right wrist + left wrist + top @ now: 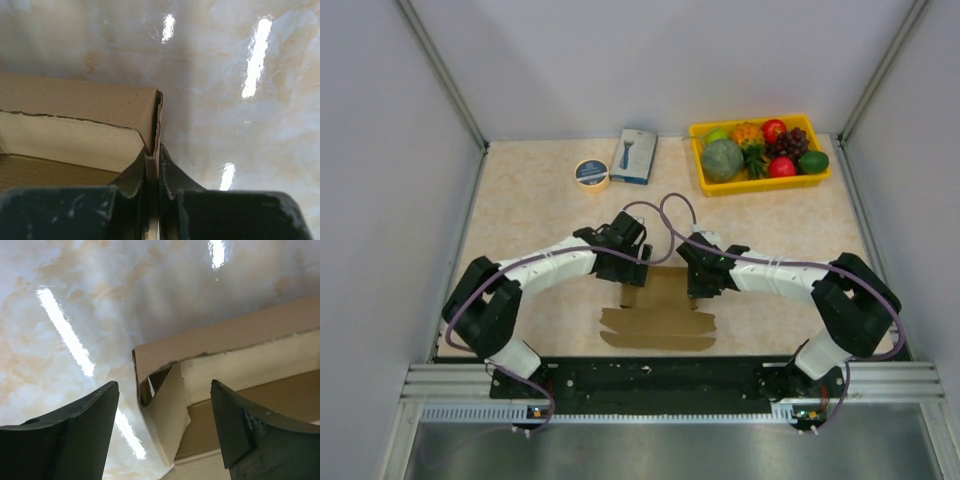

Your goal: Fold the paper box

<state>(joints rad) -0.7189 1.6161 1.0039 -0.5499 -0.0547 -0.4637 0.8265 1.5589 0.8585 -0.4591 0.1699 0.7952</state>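
Right claw [153,152]: clenched on end wall of paper box [655,330]. Left claw [164,385]: released, astride the box's opposite corner. Bench [540,210] under box: glossy marbled beige.

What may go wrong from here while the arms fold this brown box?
The right end effector pinches only a thin edge of the paper box; a pull may tear it or let it slip out.
The left end effector is open around the opposite corner, where a flap hangs loose and tilted; closing there might crush it instead of folding on the crease.
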